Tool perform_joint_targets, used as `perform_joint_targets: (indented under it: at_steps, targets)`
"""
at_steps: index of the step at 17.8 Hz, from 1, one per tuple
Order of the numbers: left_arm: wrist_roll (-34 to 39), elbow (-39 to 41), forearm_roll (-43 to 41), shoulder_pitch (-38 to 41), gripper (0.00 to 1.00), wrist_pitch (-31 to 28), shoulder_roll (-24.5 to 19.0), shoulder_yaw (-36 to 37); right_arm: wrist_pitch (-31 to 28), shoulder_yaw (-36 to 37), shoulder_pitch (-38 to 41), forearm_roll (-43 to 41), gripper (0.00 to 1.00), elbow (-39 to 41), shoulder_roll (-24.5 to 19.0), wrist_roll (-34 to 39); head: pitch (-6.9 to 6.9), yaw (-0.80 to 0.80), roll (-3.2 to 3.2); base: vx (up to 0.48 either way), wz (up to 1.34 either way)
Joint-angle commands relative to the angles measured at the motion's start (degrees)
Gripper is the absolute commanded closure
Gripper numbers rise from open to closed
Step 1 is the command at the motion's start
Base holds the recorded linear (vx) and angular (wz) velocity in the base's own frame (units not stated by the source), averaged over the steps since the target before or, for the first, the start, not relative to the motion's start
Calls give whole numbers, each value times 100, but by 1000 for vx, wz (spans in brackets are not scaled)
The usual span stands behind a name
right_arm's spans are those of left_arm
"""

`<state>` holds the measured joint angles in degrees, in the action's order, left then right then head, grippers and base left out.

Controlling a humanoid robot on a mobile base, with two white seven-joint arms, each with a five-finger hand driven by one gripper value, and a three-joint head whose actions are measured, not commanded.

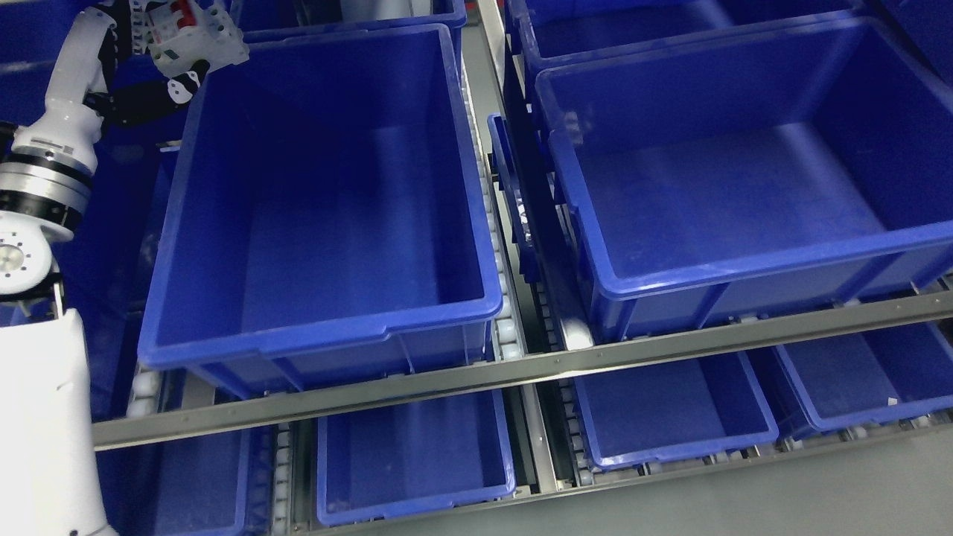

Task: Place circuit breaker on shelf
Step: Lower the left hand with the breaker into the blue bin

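White and red, the circuit breaker (195,33) sat at the top left of our view, clasped in our left hand (160,63), whose black fingers (182,85) were curled up against its underside and back. We held it above the far left corner of the big blue bin (320,327) on the upper shelf rail (521,372), just outside the rim. Our white left arm (45,171) rose along the picture's left edge. A second blue bin (744,260) stood to the right.
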<state>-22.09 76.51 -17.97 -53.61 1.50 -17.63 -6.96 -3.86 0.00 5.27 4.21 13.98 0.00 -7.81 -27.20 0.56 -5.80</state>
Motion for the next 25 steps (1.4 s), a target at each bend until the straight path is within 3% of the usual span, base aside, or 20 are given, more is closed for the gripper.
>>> perform_joint_targets:
  at_steps: [1, 7, 15, 19, 25]
  targets:
    - [-59, -1743, -602, -658, 90, 25, -645, 1318, -71, -114, 1, 1, 0, 0, 100, -1, 0, 0, 0, 184, -69]
    - [-67, -2614, -971, -1099, 90, -1, -215, 2189, -71, -114, 1, 1, 0, 0, 100, 8, 0, 0, 0, 122, -68]
    - [-67, -3773, -1858, -1423, 90, 34, 409, 2453, -71, -114, 1, 1, 0, 0, 100, 8, 0, 0, 0, 24, -15]
    - [-50, -4574, -1921, -1732, 89, 43, 646, 2717, -71, -114, 1, 1, 0, 0, 100, 8, 0, 0, 0, 0, 0]
    - [12, -4918, -1930, -1741, 84, 122, 770, 2832, -71, -114, 1, 1, 0, 0, 100, -1, 0, 0, 0, 0, 0]
